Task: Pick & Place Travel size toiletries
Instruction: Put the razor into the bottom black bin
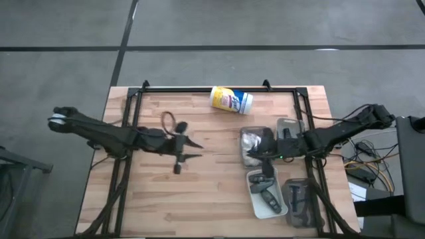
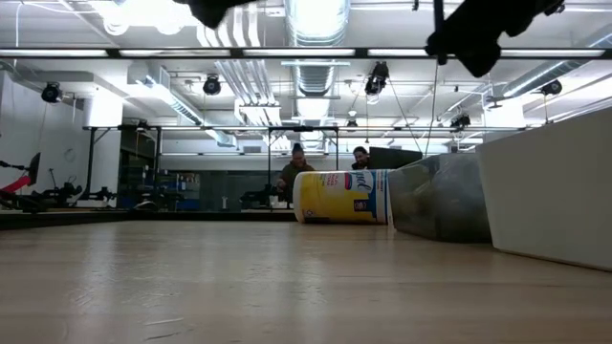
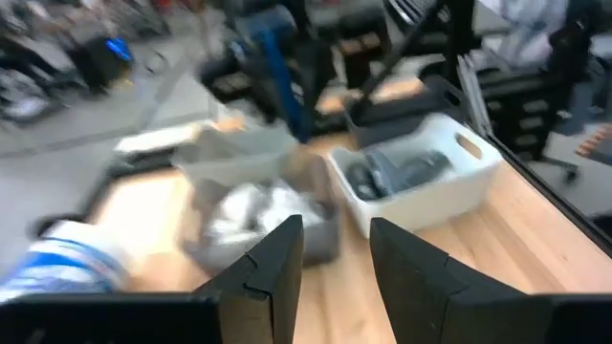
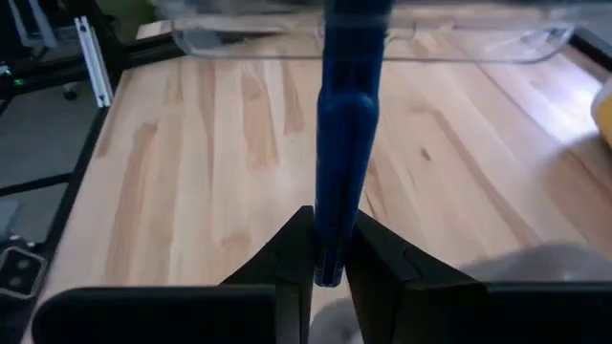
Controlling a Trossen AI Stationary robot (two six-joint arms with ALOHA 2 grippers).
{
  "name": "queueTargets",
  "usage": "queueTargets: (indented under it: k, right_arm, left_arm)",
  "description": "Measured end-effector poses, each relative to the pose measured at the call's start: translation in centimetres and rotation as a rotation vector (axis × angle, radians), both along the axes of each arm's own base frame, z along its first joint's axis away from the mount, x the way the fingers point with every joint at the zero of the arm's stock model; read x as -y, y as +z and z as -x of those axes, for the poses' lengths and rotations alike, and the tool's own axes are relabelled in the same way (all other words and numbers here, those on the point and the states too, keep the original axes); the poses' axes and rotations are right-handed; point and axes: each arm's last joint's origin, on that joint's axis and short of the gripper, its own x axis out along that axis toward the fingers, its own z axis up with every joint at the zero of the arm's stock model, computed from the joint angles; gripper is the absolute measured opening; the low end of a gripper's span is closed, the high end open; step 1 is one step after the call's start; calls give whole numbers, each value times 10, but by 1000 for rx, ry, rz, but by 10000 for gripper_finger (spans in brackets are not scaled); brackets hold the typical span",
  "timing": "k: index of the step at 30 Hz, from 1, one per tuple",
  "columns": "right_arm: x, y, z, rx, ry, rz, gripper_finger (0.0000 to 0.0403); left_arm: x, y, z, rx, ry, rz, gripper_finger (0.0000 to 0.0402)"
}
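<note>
Right gripper (image 4: 328, 250) pinches a blue stick (image 4: 342, 143) above the wooden desk (image 1: 199, 199). Left gripper (image 3: 337, 258), narrowly parted, holds nothing. Ducts cross the ceiling (image 2: 316, 24).

Both arms reaching toward the middle of the table, neither touching the other.

My left arm stretches in from the left edge, nearly level, wrist past the table's left third; its left gripper (image 1: 191, 150) hangs over bare wood with the two dark fingers (image 3: 277, 263) apart, a clear gap between them and nothing in it. My right arm comes in from the right edge, elbow raised and bent, forearm angled inward; the right gripper (image 1: 263, 159) points more inward than down, and its fingers (image 4: 292, 253) are pinched tight on a slim blue stick (image 4: 342, 124) standing upright between them.
</note>
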Motion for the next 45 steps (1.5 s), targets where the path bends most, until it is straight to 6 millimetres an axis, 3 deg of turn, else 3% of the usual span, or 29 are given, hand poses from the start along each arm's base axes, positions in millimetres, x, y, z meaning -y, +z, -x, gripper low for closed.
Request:
queueTargets:
  k: [9,18,45]
  right_arm:
    - [1,5,20,-51,23,-54,34]
    - [0,-6,24,-177,41,-116,40]
    - [-3,-29,56,-691,83,-434,36]
  left_arm:
    - [-15,45,61,154,48,2,131]
    - [-21,64,90,272,49,33,130]
    - [-19,58,81,234,46,24,131]
